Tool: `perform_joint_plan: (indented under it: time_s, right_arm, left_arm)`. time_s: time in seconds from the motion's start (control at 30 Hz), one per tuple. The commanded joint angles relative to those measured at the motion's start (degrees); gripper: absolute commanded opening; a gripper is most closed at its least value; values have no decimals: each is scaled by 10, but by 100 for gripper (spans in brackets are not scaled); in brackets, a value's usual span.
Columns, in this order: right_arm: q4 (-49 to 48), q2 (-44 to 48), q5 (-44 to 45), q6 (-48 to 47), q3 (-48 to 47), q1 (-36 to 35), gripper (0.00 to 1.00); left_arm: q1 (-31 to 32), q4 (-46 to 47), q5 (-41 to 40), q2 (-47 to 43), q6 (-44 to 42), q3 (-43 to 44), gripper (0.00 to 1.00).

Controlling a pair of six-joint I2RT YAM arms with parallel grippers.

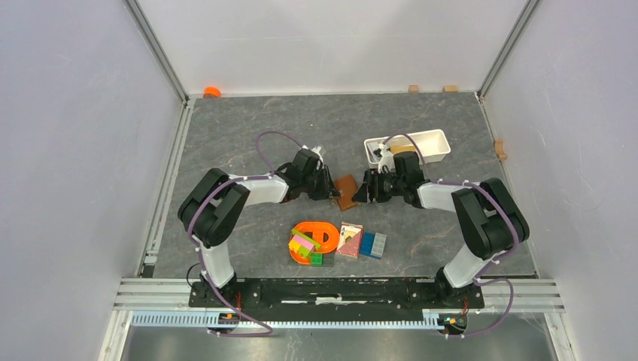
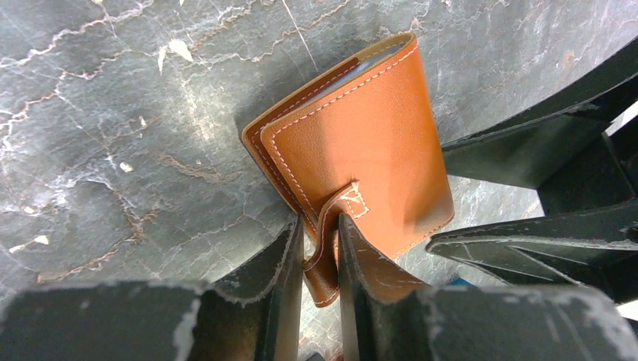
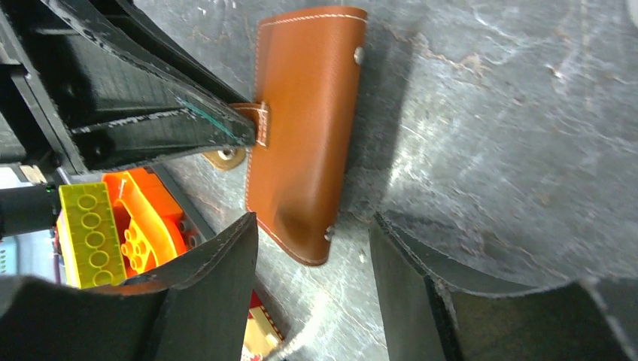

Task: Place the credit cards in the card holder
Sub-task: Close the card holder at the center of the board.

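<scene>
Brown leather card holder (image 2: 361,128), pale-stitched, lies near the white tray (image 1: 432,138); a bluish sliver (image 2: 360,69) between its covers is unidentifiable. Left gripper (image 2: 320,226) pinches its strap (image 2: 352,199); right gripper (image 3: 314,222) gapes around its end.

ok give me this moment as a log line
left gripper: shut on clasp strap | right gripper: open at card holder | card holder: folded

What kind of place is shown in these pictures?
Probably a robot test booth: plain white walls enclose a grey table, and toy blocks and a wallet serve as props.
</scene>
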State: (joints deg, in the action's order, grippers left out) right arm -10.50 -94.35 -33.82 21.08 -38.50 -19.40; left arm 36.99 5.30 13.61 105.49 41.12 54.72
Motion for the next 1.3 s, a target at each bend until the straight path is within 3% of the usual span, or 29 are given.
perform_joint_plan:
  time_s: [0.0, 0.1, 0.27, 0.33, 0.37, 0.53, 0.63, 0.77, 0.93, 1.03, 1.27]
  right_arm:
    - [-56, -35, -4, 37, -7, -25, 60]
    - [-91, -52, -6, 53, -11, -39, 50]
    - [-132, -46, -1, 72, -6, -45, 12]
    - [-121, -19, 10, 59, -11, -45, 2]
    - [-110, -6, 20, 46, -15, -46, 0]
    - [-19, 74, 120, -47, -44, -63, 0]
    - [18, 123, 218, -91, -52, -99, 0]
    - [34, 181, 355, -116, -51, -157, 0]
    - [47, 226, 488, -125, -53, -230, 0]
    - [61, 224, 552, -133, -68, -276, 0]
    - [82, 191, 678, -154, -108, -378, 0]
  left_arm:
    - [1, -34, -35, 33, -30, -24, 22]
    - [1, -23, -34, 33, -24, -32, 21]
    - [1, 8, -28, 16, -12, -50, 20]
    - [1, 4, -43, -14, -13, -50, 29]
    - [1, -5, -55, -38, -14, -46, 38]
    - [0, -91, -132, -155, -23, -6, 58]
    - [0, -104, -160, -209, 2, 9, 61]
    - [1, -56, -139, -254, 76, -6, 66]
    - [12, 76, -109, -274, 167, -55, 70]
    - [24, 93, -96, -261, 177, -54, 76]
    - [43, 91, -103, -236, 179, -51, 78]
